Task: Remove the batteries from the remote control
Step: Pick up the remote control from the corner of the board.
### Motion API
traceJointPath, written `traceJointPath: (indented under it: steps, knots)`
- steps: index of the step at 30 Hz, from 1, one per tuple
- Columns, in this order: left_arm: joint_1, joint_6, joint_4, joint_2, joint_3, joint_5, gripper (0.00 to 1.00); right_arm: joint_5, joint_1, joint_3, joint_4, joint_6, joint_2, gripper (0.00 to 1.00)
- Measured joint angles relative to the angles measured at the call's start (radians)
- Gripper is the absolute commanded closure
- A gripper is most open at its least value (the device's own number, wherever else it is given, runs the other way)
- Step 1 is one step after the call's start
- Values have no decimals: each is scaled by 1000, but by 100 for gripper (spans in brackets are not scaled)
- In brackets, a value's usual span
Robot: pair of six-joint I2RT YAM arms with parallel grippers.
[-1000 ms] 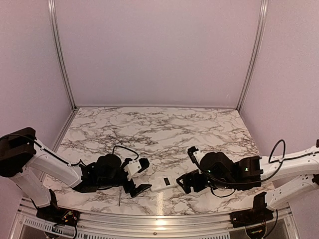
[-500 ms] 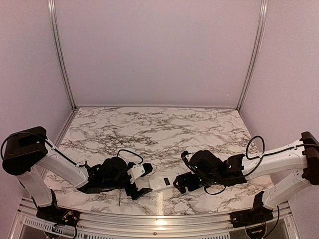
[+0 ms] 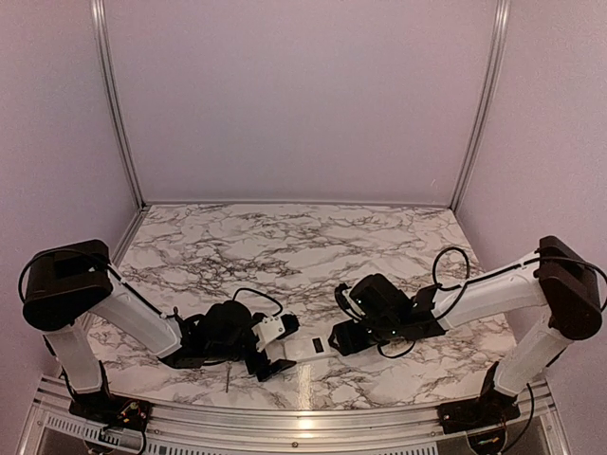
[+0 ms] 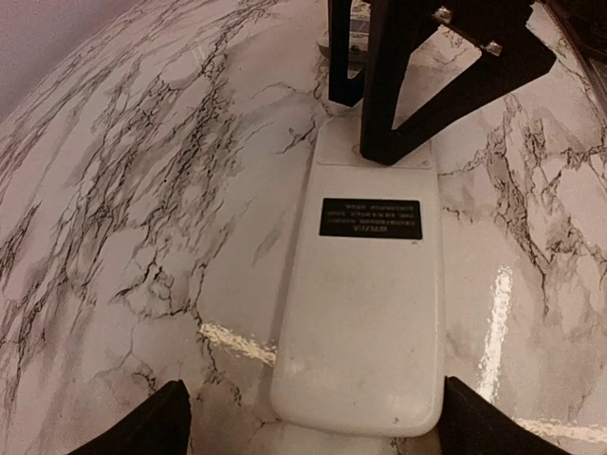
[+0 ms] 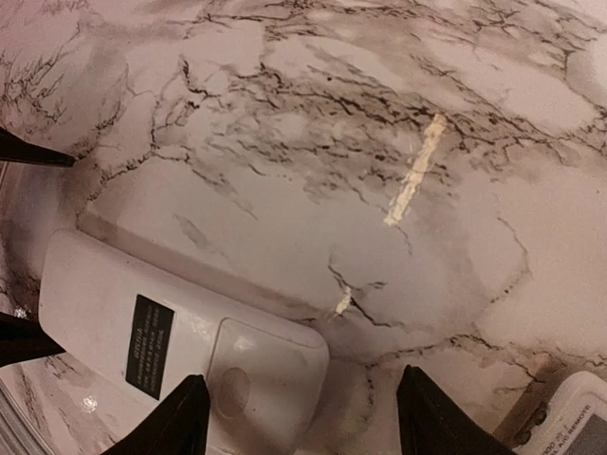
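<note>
The white remote (image 3: 308,348) lies back up on the marble table, with a black label (image 4: 370,217) on its back. Its battery cover (image 5: 261,374) is shut, so the batteries are hidden. My left gripper (image 3: 272,356) is open and straddles the remote's left end; in the left wrist view (image 4: 322,431) both fingertips stand beside that end. My right gripper (image 3: 340,341) is open at the cover end; in the right wrist view (image 5: 299,417) one finger is over the cover and the other is off the remote. The right fingers (image 4: 417,85) also show in the left wrist view.
A thin dark stick-like thing (image 3: 228,379) lies near the table's front edge, left of the remote. The metal front rail (image 3: 303,417) runs just below both grippers. Purple walls enclose the table on the back and sides.
Both arms have closed in on the remote: the left gripper moved down at its left end, the right gripper moved left to its cover end. The remote has barely moved.
</note>
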Motion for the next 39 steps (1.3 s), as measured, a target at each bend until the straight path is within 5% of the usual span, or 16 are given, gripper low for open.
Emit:
traceJointPath:
  steps: [28,34,39]
  knots:
    - [6,87,-32,128,172,103,9,-85,-8,9,48,-14,36,42]
    - [12,88,-32,166,216,136,22,-87,-8,-2,63,-14,32,42]
    - [13,92,-35,181,232,155,49,-89,-8,-14,66,-14,20,43]
